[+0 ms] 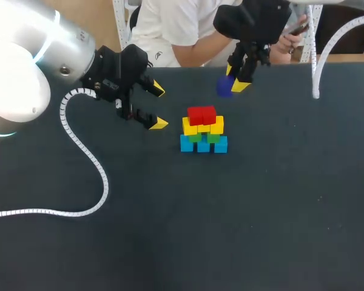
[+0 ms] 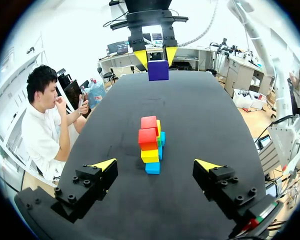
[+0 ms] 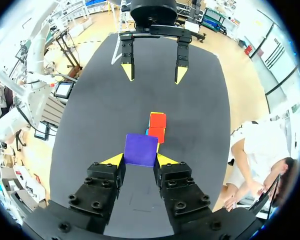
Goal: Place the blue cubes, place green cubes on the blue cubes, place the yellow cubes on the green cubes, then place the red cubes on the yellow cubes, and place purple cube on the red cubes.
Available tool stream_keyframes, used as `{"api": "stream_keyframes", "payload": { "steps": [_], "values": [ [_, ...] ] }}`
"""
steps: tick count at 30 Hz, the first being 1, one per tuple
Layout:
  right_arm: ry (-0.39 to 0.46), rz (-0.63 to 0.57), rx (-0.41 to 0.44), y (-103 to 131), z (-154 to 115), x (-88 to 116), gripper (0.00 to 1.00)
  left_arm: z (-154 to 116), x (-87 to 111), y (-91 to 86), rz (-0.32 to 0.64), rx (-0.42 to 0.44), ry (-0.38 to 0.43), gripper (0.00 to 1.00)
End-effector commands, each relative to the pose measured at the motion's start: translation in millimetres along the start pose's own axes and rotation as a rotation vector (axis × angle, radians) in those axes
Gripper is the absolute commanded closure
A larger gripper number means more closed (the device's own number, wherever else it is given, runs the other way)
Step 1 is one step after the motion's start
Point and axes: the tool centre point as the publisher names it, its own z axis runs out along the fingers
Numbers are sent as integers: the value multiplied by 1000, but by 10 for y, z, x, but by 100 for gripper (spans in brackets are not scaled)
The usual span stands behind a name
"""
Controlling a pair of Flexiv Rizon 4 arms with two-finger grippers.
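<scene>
Step in hand: the last one, purple cube onto red pair. Small solid purple cube [image 3: 141, 149] sits clamped in right gripper [image 3: 140, 160], yellow tips against two opposite sides, near far edge of dark matte table [image 1: 291, 212]. Pyramid of blue, green and yellow cubes [image 1: 204, 136], topped by two red cubes [image 1: 201, 114], stands near table's middle, apart from held cube. Next move likely: carry cube over red pair, centre on seam, lower, let go gently. Left gripper [image 2: 156, 163] spread wide, empty, beside pyramid toward left edge.
</scene>
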Motion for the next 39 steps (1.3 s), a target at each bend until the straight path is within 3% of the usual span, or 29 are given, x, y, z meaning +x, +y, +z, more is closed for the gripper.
{"api": "stream_keyframes", "payload": {
  "steps": [1, 8, 16, 25, 39],
  "values": [
    [33, -21, -18, 61, 10, -152, 100, -2, 11, 8, 3, 2, -3, 0],
    [103, 21, -77, 146, 118, -179, 100, -2, 11, 8, 3, 2, -3, 0],
    [102, 31, -100, 205, 306, -200, 100, -2, 11, 8, 3, 2, -3, 0],
    [95, 38, -114, 110, 505, -173, 100, -2, 11, 8, 3, 2, -3, 0],
    [172, 38, -129, -34, 604, -251, 100, -2, 11, 8, 3, 2, -3, 0]
  ]
}}
